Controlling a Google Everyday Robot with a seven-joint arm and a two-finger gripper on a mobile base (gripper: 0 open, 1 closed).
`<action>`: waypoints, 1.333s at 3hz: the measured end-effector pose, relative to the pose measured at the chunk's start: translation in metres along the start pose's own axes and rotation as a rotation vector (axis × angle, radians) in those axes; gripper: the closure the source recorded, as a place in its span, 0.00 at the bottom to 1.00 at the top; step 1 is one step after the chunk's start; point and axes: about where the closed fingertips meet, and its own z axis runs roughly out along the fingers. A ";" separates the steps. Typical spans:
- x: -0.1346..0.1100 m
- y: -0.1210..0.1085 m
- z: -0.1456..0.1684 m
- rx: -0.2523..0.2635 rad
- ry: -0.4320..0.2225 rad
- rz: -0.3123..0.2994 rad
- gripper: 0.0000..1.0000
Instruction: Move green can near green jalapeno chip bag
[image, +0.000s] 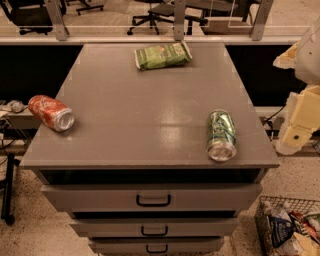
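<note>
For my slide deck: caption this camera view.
Green can lying front right on the grey cabinet, green jalapeno chip bag at the back edge, gripper beside the right edge.

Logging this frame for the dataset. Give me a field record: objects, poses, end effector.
surface: grey drawer cabinet
green can: on its side, front right, silver end toward camera
green jalapeno chip bag: flat, far edge, centre
red-orange can: on its side, left edge
end effector: off the cabinet's right side, apart from the green can
can-to-bag: far apart, task not done
wire basket: on floor, lower right, holds packets
</note>
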 end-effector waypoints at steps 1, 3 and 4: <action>0.000 0.000 0.000 0.000 0.000 0.000 0.00; -0.031 -0.004 0.040 0.017 -0.026 0.218 0.00; -0.047 -0.008 0.067 0.025 -0.012 0.340 0.00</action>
